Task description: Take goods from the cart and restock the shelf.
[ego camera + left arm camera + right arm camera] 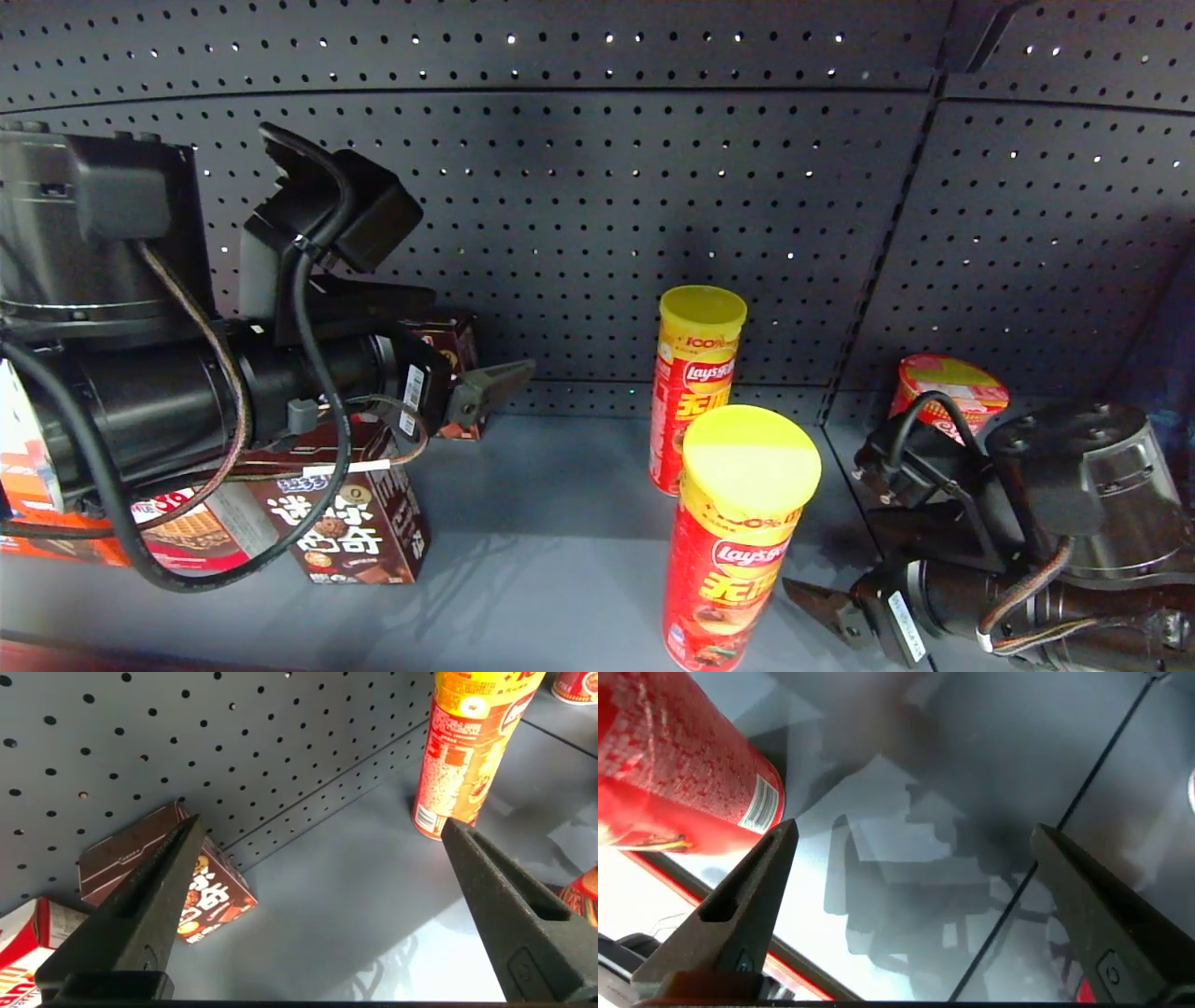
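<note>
Evidently this is the gap between one placing and the next. The shelf (560,523) carries goods standing upright and both claws are empty, so I judge the next move to be a clean withdrawal and a trip back to the cart for more stock. That calls for care, as each arm lies close to something that would tip easily.

In the head view, the left arm (187,392) lies level at 9 o'clock, reaching in towards the pegboard back (653,187). The right arm (1027,579) comes in low from 4 o'clock.

The front can (738,541) stands near 6 o'clock with its yellow lid up. The rear can (695,392) stands just behind it, towards 12 o'clock. A brown box (364,527) stands at 8 o'clock under the left arm, with an orange box (187,551) beside it towards 9 o'clock. A small brown box (456,338) rests against the pegboard, and a cup (962,378) sits at 3 o'clock, behind the right arm.

The left claw (320,831) is spread wide and holds nothing. It points into the bare stretch of shelf between the small brown box and the rear can. The right claw (913,831) also gapes wide and empty, just beside the front can at that can's 3 o'clock, low near the shelf's front edge. Drawing it straight back, rather than sweeping sideways, looks the safer way out.
</note>
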Controlling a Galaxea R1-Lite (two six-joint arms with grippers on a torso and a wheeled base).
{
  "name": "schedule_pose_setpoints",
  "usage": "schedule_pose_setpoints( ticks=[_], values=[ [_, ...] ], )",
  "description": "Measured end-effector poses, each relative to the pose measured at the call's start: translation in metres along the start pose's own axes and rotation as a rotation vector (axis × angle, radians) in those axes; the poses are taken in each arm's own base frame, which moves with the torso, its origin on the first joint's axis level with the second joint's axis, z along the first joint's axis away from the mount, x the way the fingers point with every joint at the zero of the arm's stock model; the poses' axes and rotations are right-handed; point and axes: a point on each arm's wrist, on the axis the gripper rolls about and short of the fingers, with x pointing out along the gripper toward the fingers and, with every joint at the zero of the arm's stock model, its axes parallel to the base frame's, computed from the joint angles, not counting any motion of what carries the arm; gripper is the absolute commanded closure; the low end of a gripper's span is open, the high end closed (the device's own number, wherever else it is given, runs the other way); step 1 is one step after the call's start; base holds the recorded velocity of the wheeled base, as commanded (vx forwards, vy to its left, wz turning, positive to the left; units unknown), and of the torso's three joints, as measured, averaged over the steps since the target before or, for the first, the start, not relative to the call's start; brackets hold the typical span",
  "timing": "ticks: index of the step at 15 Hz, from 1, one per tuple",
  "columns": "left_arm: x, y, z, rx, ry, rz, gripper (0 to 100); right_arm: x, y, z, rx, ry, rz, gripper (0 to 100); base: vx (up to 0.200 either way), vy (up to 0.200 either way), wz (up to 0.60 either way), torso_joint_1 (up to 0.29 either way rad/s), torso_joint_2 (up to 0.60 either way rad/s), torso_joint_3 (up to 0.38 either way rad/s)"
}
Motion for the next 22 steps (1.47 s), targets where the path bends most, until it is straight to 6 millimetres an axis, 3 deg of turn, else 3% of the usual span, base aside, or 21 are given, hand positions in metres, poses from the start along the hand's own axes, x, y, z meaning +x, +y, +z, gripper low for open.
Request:
schedule_pose_setpoints(
  ticks=[9,22],
  values=[
    [0.001,-0.001,-0.003,0.0,0.009,-0.005,0,0.014,0.012,0.008,-0.022,0.01,0.037,0,0.0,0.0,0.0,0.0,0.0,0.0],
    [0.001,-0.001,-0.004,-0.001,0.012,-0.007,0,0.014,0.023,0.008,-0.04,0.0,0.075,0,0.0,0.0,0.0,0.0,0.0,0.0]
  ],
)
